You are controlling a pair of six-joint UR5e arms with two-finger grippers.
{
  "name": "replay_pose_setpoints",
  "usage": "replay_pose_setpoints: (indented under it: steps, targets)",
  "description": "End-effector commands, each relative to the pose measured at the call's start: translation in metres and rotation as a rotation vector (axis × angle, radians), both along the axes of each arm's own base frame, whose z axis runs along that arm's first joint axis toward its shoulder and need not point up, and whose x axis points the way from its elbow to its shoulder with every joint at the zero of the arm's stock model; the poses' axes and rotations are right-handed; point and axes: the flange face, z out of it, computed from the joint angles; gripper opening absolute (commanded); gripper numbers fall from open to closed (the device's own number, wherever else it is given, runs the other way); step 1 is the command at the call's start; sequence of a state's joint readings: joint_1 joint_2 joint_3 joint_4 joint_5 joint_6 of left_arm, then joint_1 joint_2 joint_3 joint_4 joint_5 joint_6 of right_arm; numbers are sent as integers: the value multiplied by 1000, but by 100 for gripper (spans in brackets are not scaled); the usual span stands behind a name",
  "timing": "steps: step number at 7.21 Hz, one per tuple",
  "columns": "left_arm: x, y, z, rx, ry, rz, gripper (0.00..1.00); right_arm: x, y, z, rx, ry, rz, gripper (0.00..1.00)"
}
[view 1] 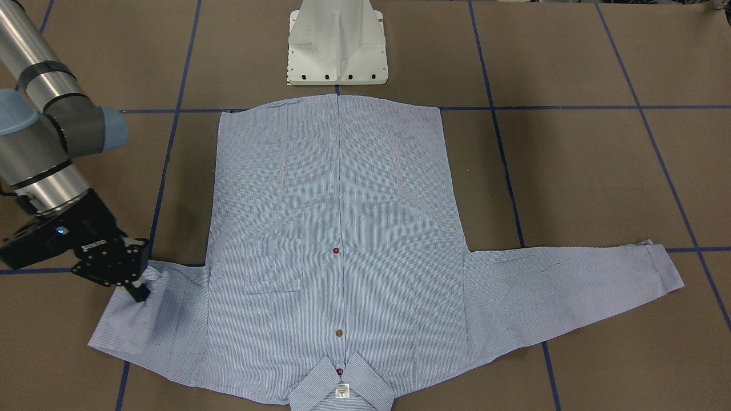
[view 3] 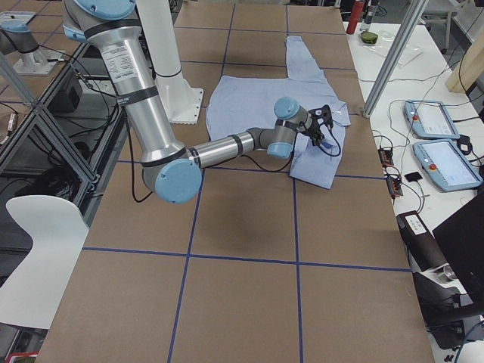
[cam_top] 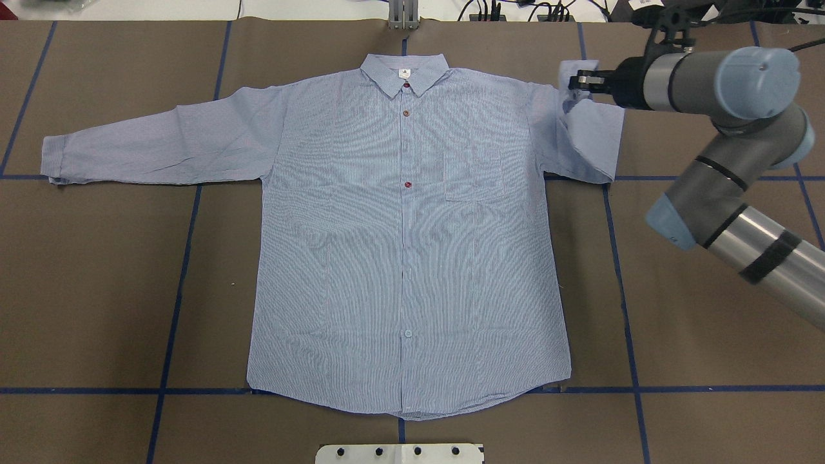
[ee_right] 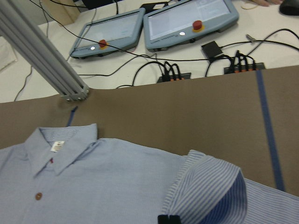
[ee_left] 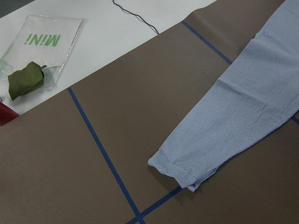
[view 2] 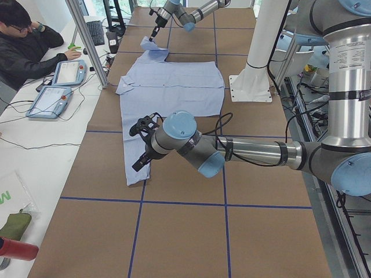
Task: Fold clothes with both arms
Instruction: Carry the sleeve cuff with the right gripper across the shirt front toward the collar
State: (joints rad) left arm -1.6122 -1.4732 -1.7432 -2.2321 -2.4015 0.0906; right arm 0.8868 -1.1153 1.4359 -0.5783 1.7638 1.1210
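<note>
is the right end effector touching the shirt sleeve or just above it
Touching. The overhead view shows the right end effector pinching the sleeve cuff, which is folded back over the sleeve.

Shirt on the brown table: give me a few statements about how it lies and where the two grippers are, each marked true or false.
1. The light blue-and-white striped button-up shirt lies front up, its collar pointing away from the white pedestal base. True.
2. Both sleeves lie stretched out flat. False: the sleeve on the robot's right is doubled back, its cuff pinched in the right gripper; only the other sleeve lies straight.
3. The left gripper grips the hem. False: it hangs over the straight sleeve's cuff end.
4. The chest pocket sits on the shirt's half nearer the right arm. True.
</note>
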Motion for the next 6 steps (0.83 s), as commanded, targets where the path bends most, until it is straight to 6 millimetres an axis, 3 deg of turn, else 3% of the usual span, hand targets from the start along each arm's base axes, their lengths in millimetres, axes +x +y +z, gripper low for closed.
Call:
replay_pose_setpoints:
  steps: [1, 3, 5, 6]
  targets:
    - [1, -1, 1, -1, -1, 1, 100, -81, 9, -101, -8, -80, 72, 0]
    - [0, 1, 2, -4, 0, -1, 100, -129, 14, -177, -27, -50, 106, 0]
    - [0, 1, 2, -4, 1, 0, 100, -202, 27, -210, -60, -68, 191, 0]
    - [0, 1, 2, -4, 0, -1, 100, -220, 36, -218, -64, -59, 172, 0]
